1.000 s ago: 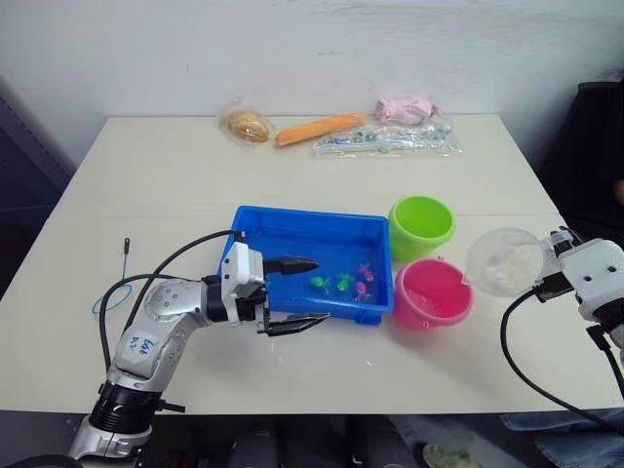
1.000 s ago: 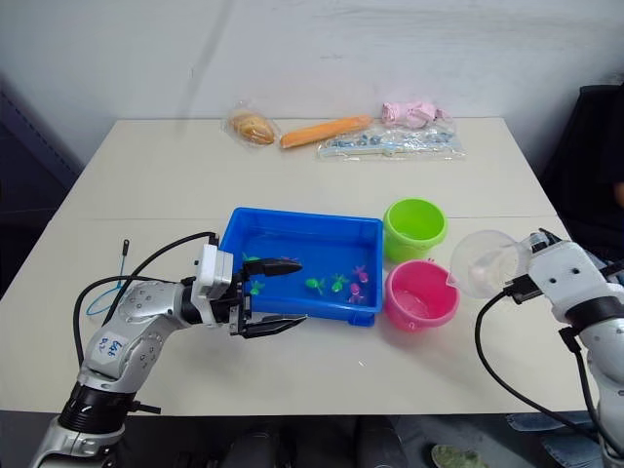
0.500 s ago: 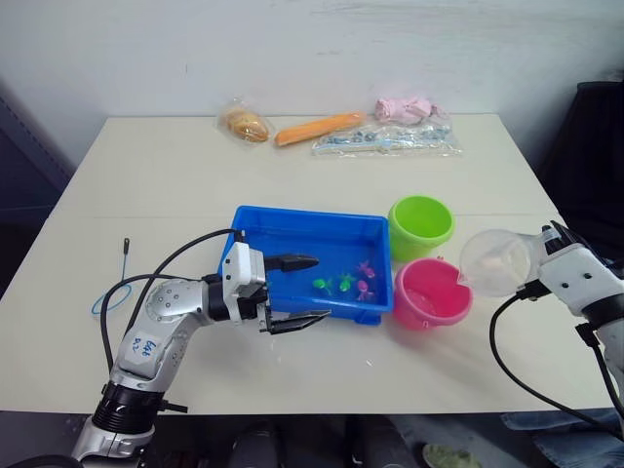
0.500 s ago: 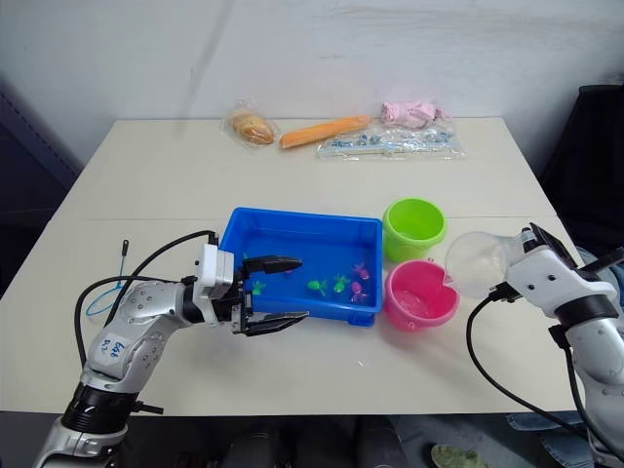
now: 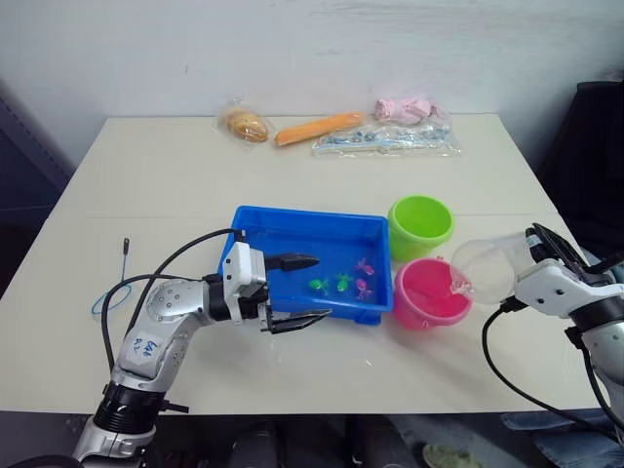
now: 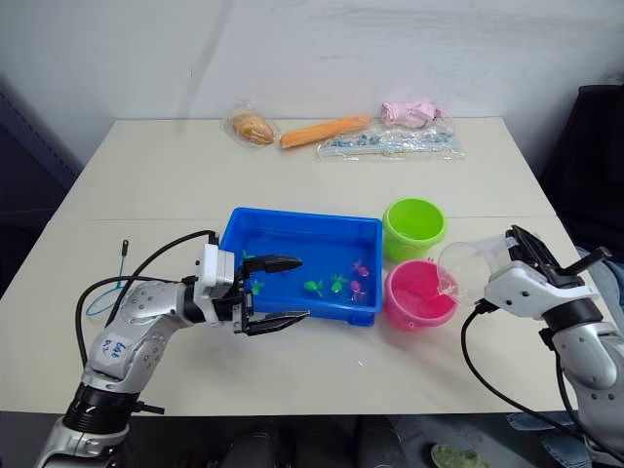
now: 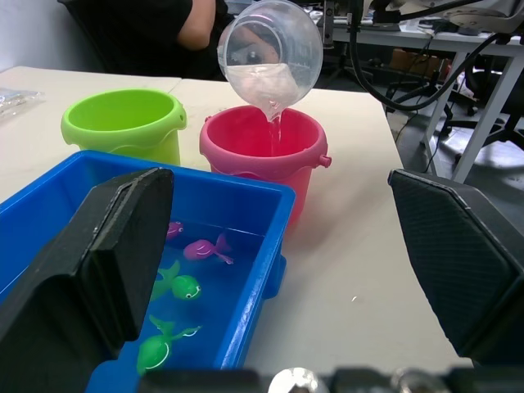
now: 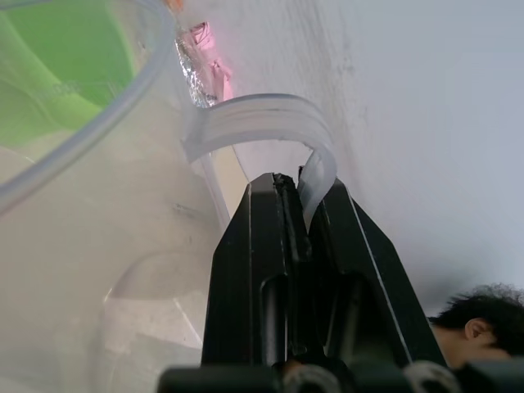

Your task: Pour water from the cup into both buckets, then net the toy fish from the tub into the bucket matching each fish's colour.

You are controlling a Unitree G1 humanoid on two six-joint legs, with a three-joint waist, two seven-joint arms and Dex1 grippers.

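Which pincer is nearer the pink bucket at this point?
Right. The right pincer, shut on the cup's handle, tips it over the pink bucket rim, pouring water in. The left pincer hangs open at the blue tub's left end, the tub between them.

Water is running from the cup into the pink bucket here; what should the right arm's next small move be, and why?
Probably hold the tilt a moment, then swing the cup over the green bucket. A thin stream is falling into the pink bucket, water remains in the cup, and the right gripper grips its handle.
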